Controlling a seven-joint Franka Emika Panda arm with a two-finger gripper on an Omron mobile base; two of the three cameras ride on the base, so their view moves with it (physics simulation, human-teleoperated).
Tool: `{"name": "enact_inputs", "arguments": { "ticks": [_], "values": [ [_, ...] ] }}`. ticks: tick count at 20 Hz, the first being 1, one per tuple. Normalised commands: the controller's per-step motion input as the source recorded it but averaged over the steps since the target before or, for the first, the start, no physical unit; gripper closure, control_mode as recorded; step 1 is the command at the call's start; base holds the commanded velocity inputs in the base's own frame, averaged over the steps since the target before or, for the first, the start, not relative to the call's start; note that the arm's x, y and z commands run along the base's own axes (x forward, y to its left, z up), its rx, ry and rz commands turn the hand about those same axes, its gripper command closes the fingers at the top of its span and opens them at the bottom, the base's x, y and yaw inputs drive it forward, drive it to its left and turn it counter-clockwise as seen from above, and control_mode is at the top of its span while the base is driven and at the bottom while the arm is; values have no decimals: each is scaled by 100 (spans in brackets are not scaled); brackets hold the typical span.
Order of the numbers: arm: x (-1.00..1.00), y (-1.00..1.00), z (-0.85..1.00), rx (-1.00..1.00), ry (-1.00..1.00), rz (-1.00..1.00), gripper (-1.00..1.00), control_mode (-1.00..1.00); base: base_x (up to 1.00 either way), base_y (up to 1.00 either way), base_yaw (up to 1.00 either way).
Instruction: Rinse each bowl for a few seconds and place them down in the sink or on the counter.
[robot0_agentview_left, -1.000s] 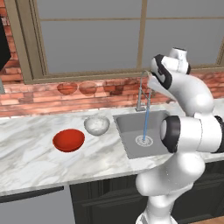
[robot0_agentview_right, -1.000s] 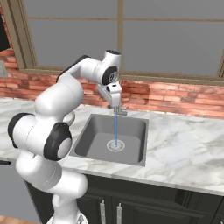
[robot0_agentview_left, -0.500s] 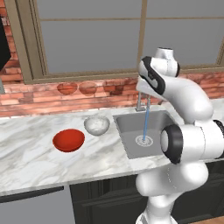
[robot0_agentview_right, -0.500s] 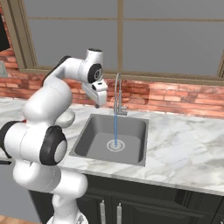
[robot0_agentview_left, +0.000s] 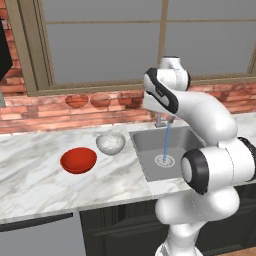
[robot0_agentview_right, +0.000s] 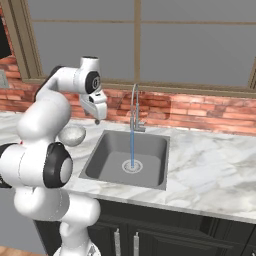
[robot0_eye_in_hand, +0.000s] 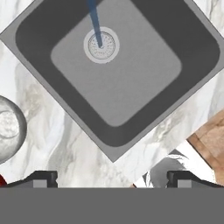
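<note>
A: Hanging high over the near-left corner of the sink (robot0_agentview_right: 126, 159), the gripper (robot0_agentview_right: 97, 119) points straight down with its fingers (robot0_eye_in_hand: 43, 178) spread wide and nothing between them.

B: And the bowls?

A: Both rest on the counter (robot0_agentview_left: 35, 172), left of the basin. The red bowl (robot0_agentview_left: 78, 160) sits farther left and a little nearer the front edge; the white speckled bowl (robot0_agentview_left: 110, 142) stands just beside it, between it and the sink's left rim. The two look close together, though whether they touch cannot be told.

B: Does the hand camera pick them up?

A: It shows the speckled bowl at its left edge, partly cut off, lying on marble apart from the basin's rim. A sliver of red peeks out at the lower left corner, beside one dark fingertip.

B: What about the water?

A: A thin blue stream (robot0_agentview_right: 132, 146) falls from the curved steel faucet (robot0_agentview_right: 134, 107) onto the round silver drain (robot0_eye_in_hand: 101, 44). The basin holds no dish.

B: How does the arm stand?

A: In the left base view it rises from the lower right, bends up and over, and its wrist hangs in front of the faucet. In the right base view the hand sits left of the faucet, above the counter strip between the speckled bowl and the sink, well clear of the stream.

B: Anything behind?

A: A brick wall (robot0_agentview_right: 200, 112) under a wide window (robot0_agentview_left: 110, 40), with dim brownish bowl-shaped reflections on the bricks.
</note>
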Motion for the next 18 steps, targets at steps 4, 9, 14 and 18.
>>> {"name": "enact_inputs", "arguments": {
  "ticks": [4,9,14,18],
  "values": [
    [0,42,-1,0,6,3,-100,-100,0,0,0],
    [0,44,-2,0,5,3,-100,-100,0,0,0],
    [-2,43,-2,0,5,4,-100,-100,0,0,0],
    [-7,42,-4,0,6,4,-100,-100,0,0,0]
  ]
}}
